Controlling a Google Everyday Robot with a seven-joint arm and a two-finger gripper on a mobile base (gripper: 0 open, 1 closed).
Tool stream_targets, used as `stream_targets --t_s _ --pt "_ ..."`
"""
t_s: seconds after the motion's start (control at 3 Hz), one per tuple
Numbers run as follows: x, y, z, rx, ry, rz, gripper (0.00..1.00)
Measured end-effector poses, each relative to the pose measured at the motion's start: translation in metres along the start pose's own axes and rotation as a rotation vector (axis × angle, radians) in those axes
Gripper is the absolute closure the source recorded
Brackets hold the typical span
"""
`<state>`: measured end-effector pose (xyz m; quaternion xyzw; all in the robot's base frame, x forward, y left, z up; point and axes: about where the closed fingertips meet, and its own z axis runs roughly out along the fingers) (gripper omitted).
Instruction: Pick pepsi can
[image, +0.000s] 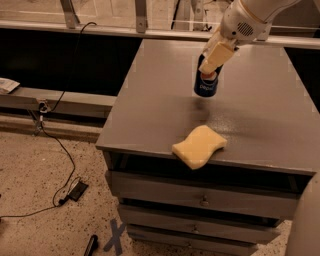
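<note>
The pincer (212, 67) grips the top of the pepsi can (206, 86) near the back of the counter (270, 110). The can seems barely lifted, with a shadow beneath it. The grasp looks done and raising it clear remains. One can, one yellow sponge (199, 146).

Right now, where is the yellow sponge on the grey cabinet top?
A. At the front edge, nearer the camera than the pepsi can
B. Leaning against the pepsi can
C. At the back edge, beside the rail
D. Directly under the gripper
A: the yellow sponge lies at the front edge of the cabinet top, clear of the pepsi can, which is farther back with the gripper closed on its upper part.
</note>
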<state>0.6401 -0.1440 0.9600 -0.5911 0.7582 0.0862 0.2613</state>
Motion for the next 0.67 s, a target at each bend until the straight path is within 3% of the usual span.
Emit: stream_targets --t_s 0.33,0.67 --pt "-0.0144 0.0076 -0.0332 0.004 -0.029 -0.049 1.0" --pt "-0.0156 0.0075 -0.0349 0.004 -0.031 -0.052 1.0"
